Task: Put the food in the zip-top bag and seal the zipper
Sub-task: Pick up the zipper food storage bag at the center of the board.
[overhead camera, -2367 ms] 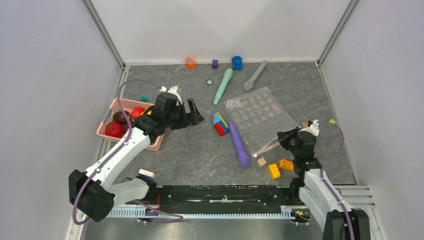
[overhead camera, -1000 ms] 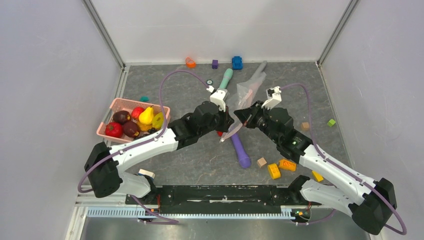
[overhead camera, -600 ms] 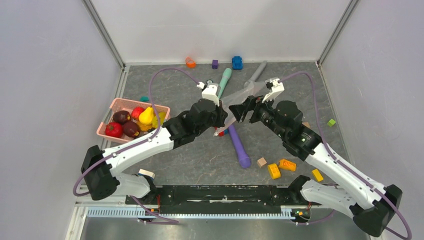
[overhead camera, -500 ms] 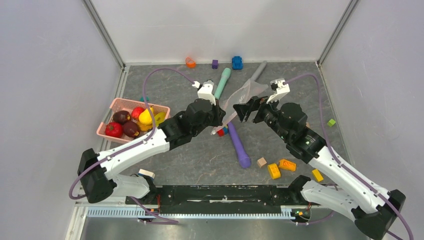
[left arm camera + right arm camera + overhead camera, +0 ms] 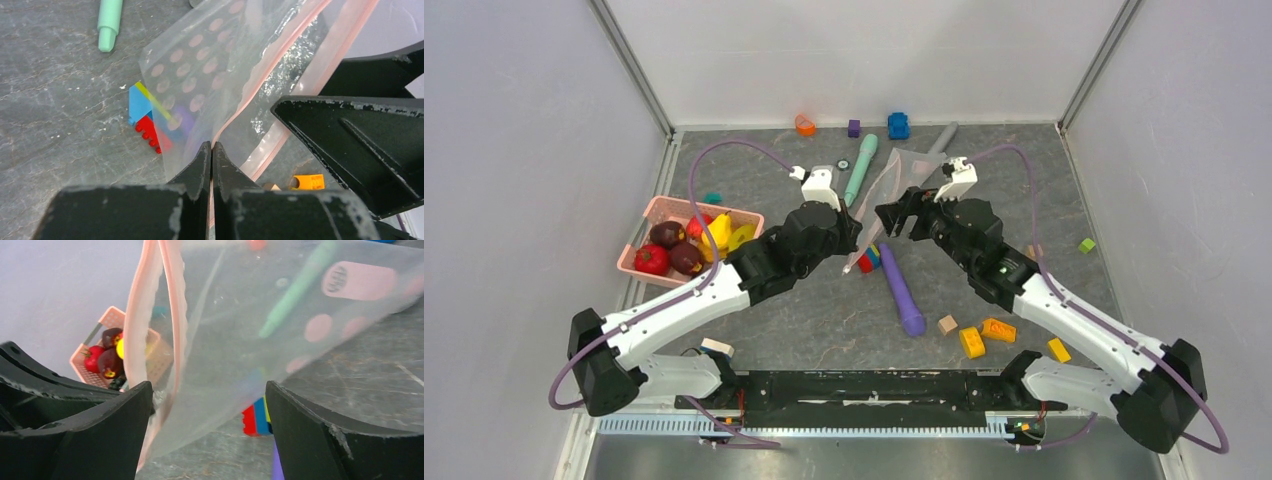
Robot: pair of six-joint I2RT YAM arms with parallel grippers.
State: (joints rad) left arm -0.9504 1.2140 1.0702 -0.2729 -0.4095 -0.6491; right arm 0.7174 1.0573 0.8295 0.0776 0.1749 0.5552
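Starting nearest the arm bases: got a couple of yellow blocks (image 5: 972,342) and a tan cube (image 5: 947,324) on the right side of the table (image 5: 804,310), plus a purple stick (image 5: 902,290) lying just left of them.

Over on the left, spotted the pink basket (image 5: 679,203) holding the food (image 5: 652,258), a mix of red, maroon and yellow pieces. Only getting part of it from above, with the left arm cutting across the basket's near right corner. Fairly clear from the right wrist, with just its right part behind the plastic.

Mid-table, up off the surface: found the bag (image 5: 894,180) hanging between the two grippers. Seeing the left gripper (image 5: 211,146) pressed together, pinching the bag right at its pink zipper (image 5: 129,340) edge. Seeing the right gripper (image 5: 208,387) spread wide, one finger either side of the plastic, not clamping it. Can't find the slider tab anywhere, maybe cut off or lost in the folds. Also a multicoloured block (image 5: 137,105) under the bag, half veiled by the dotted plastic.

Farther back: a teal stick (image 5: 860,165) just left of the bag, and a grey stick (image 5: 944,135) with its near end hidden behind the plastic. Along the far wall, tiny orange, purple and blue bits (image 5: 898,125), too small to name properly.
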